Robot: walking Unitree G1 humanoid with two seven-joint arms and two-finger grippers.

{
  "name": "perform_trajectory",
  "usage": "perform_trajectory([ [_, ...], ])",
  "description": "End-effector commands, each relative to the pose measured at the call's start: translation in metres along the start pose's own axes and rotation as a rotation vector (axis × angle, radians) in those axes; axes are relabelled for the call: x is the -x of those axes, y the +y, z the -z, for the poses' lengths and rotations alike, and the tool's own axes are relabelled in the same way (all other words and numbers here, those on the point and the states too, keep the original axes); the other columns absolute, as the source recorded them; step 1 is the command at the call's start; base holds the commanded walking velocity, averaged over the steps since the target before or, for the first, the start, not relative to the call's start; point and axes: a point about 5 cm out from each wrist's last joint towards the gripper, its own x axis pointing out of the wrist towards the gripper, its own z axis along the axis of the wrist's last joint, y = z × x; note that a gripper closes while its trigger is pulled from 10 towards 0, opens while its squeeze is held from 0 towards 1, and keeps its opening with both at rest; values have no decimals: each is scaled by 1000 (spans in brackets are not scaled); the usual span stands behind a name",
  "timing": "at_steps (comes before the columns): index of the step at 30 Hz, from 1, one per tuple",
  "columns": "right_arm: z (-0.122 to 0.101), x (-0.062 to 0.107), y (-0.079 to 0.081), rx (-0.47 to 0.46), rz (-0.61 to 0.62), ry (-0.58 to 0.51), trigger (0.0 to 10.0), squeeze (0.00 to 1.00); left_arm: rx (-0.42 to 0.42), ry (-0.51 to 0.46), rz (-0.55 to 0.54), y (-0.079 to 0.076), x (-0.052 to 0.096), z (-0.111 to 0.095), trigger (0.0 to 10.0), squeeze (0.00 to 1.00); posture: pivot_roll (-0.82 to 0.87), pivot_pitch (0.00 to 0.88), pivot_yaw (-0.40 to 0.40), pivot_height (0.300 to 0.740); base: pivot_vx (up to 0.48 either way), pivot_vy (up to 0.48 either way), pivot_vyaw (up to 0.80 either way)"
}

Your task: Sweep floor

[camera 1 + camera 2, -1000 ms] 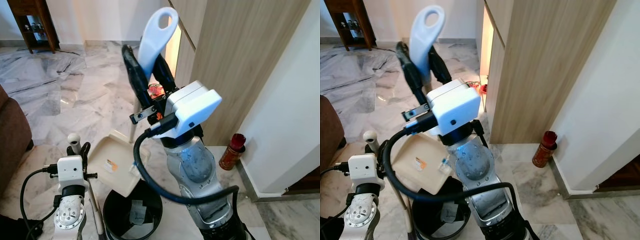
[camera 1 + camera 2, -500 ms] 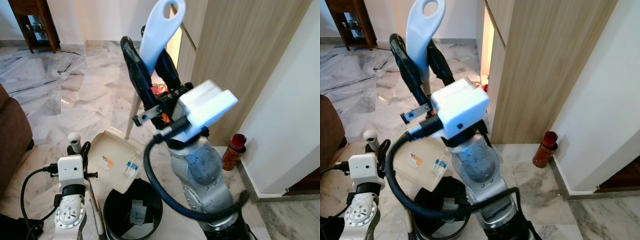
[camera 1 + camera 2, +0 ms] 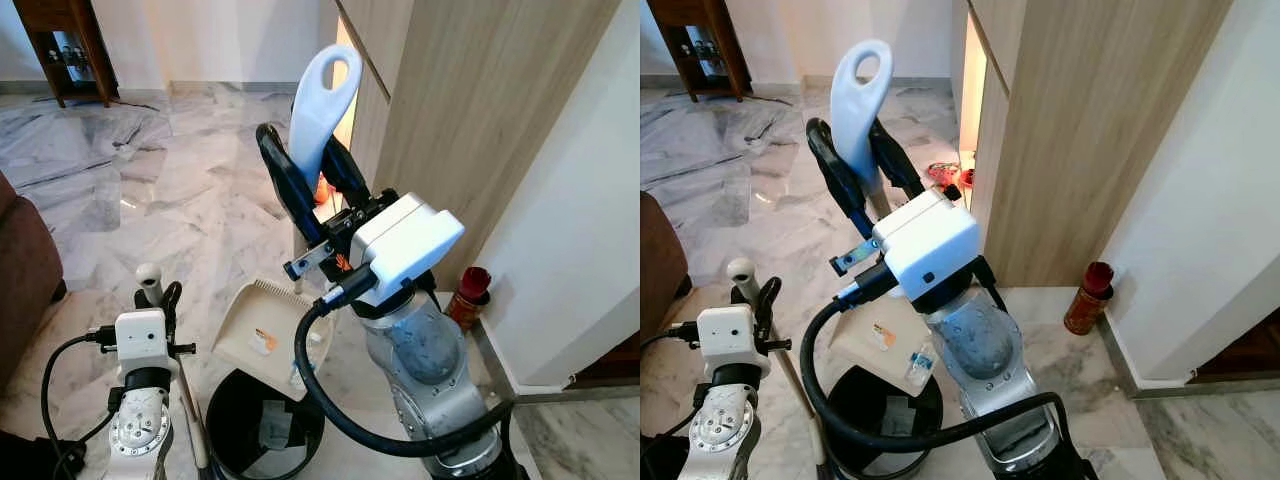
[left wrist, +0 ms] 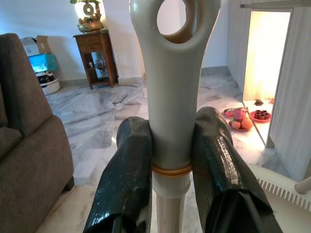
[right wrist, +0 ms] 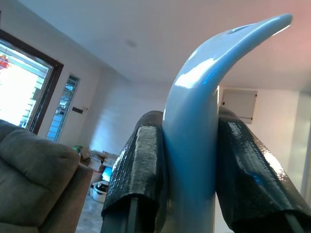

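My right gripper (image 3: 320,172) is shut on the pale blue handle of the dustpan (image 3: 320,100), raised in front of me. Its black fingers (image 5: 138,170) clamp the dustpan handle (image 5: 194,121) from both sides. The cream dustpan tray (image 3: 262,328) hangs tilted, its lip over the rim of the black bin (image 3: 230,440). A small clear plastic item (image 3: 921,364) lies near the lip of the tray. Low on my left, my left gripper (image 3: 156,296) is shut on the cream broom handle (image 4: 172,97), just below the handle's hole. The broom head is hidden.
A wooden cabinet panel (image 3: 470,120) and a white wall stand close on the right, with a red canister (image 3: 468,298) at their foot. A brown sofa (image 3: 25,270) is at the left. Plates of red items (image 3: 943,172) lie on the marble floor ahead.
My right arm has come down a little and turned slightly with the dustpan. The tray has shifted a little to the right, still over the bin's rim. The left arm has stayed put.
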Motion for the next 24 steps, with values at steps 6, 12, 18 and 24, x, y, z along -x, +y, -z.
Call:
perform_trajectory([
  [6, -18, -3, -9, -21, 39, -83, 10000, 0, 4, -50, 9, -3, -5, -8, 10000, 0, 137, 18, -38, 740, 0, 0, 0],
  [12, -20, -2, -7, -42, 63, -82, 10000, 0, 3, -51, 9, -3, -6, -8, 10000, 0, 134, 16, -37, 740, 0, 0, 0],
  [18, -21, -3, -5, -83, 89, -91, 10000, 0, 4, -55, 9, -4, -6, -9, 10000, 0, 140, 16, -40, 740, 0, 0, 0],
  [24, -24, -4, -11, -53, 133, -112, 10000, 0, 4, -53, 7, -3, -6, -9, 10000, 0, 140, 16, -41, 740, 0, 0, 0],
])
